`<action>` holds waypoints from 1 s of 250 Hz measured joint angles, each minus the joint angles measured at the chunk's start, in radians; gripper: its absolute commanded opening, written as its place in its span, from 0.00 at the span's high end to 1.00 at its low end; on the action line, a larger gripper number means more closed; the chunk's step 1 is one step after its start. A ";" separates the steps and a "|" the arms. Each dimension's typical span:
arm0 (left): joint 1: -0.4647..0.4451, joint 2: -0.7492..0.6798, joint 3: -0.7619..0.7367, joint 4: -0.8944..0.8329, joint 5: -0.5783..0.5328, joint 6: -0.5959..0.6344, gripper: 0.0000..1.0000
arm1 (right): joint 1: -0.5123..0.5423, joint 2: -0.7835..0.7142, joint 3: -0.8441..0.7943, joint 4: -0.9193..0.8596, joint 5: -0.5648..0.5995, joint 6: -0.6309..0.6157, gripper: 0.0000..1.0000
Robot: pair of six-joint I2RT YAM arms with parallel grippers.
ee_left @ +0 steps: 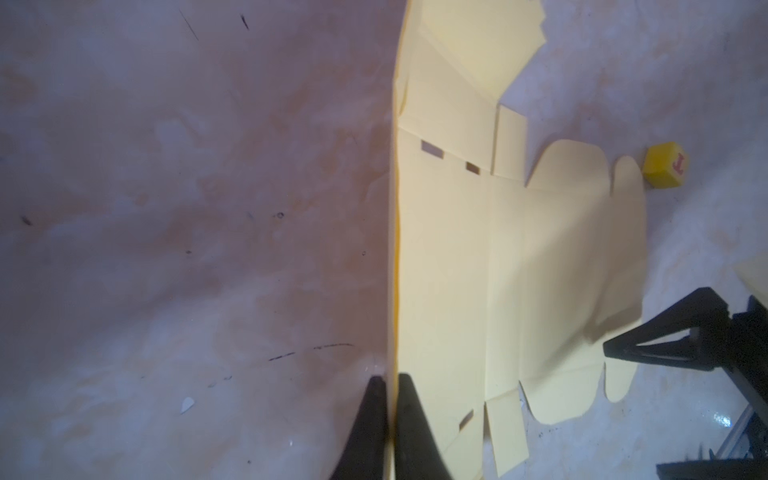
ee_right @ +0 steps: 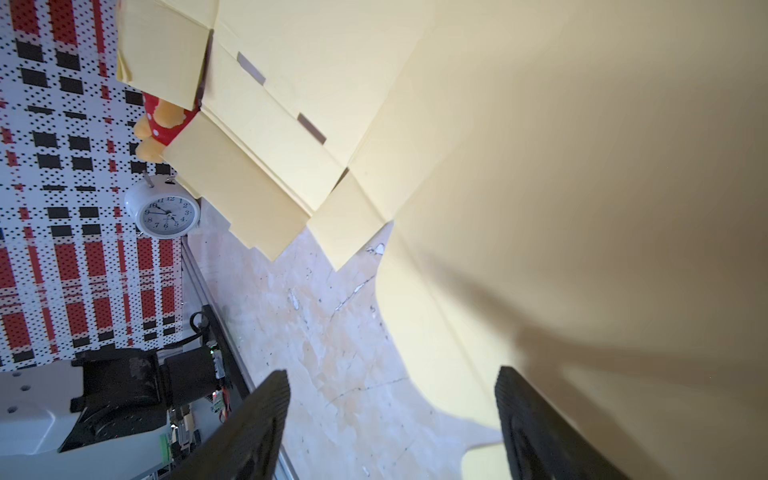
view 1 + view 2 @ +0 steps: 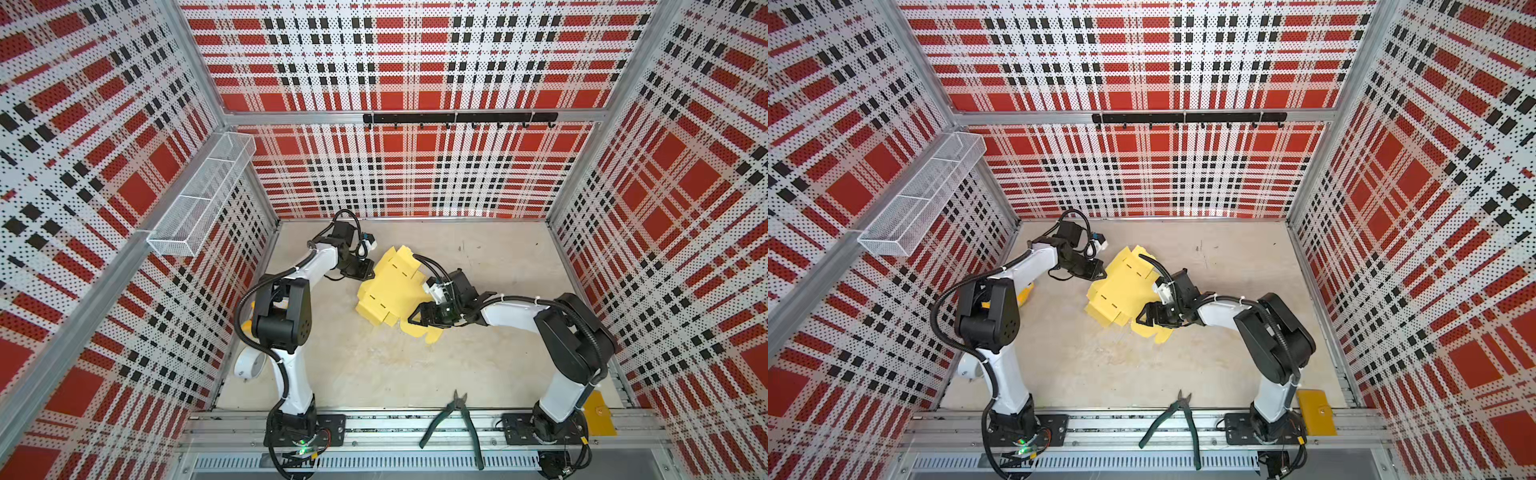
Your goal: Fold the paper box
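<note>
I count one paper box point(image 3: 388, 291), a pale yellow die-cut sheet mostly flat on the counter point(image 3: 374, 374), lying toward the back and between my two arms. One long edge is turned up on end, and the left jaws are pinched together on that raised edge, which shows in the left wrist view as a thin line of card point(image 1: 478, 249) running straight out from between them. The right jaws stand wide apart over the sheet's near right side; in the right wrist view one is above the card point(image 2: 540, 166) and its mate above bare counter, and I cannot tell whether either touches. Four slots show along the sheet's fold lines, and rounded tabs fan out on its near end. One small yellow cube point(image 1: 664, 171) sits just beside a rounded tab. Against the left wall are one plush toy point(image 2: 162, 120) and one white alarm clock point(image 2: 163, 211). One pair of green-handled pliers point(image 3: 453, 419) lies across the front rail, well apart from the sheet, and a yellow wallet point(image 3: 598, 412) sits by the right arm's base. Between sheet and rail the counter is open.
</note>
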State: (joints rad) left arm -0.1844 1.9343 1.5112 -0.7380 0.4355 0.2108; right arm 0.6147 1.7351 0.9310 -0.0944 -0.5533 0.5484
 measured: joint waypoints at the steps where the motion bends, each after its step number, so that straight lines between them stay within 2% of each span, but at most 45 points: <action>1: 0.000 -0.002 0.000 0.000 -0.001 0.001 0.90 | 0.000 -0.002 0.002 -0.003 0.001 -0.001 0.18; 39: -0.003 -0.076 0.019 -0.005 -0.034 0.105 0.90 | 0.000 -0.143 0.060 -0.093 0.059 -0.076 0.17; 84: -0.012 -0.147 0.063 -0.008 -0.056 0.258 0.90 | 0.000 -0.332 0.142 -0.175 0.196 -0.228 0.17; 143: -0.053 -0.235 0.069 -0.007 -0.070 0.504 0.90 | 0.000 -0.447 0.226 -0.208 0.337 -0.453 0.20; 181: -0.065 -0.249 0.096 -0.021 -0.040 0.618 0.90 | 0.000 -0.467 0.267 -0.172 0.348 -0.634 0.28; 218: -0.065 -0.251 0.156 -0.094 0.041 0.747 0.90 | 0.000 -0.467 0.272 -0.117 0.312 -0.857 0.28; 250: -0.068 -0.261 0.185 -0.177 0.100 0.866 0.90 | 0.000 -0.457 0.283 -0.092 0.283 -1.003 0.29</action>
State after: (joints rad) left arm -0.2527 1.6733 1.6962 -0.9150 0.5350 1.0767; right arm 0.6147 1.2781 1.2144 -0.1867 -0.2703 -0.4541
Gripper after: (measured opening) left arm 0.100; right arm 0.720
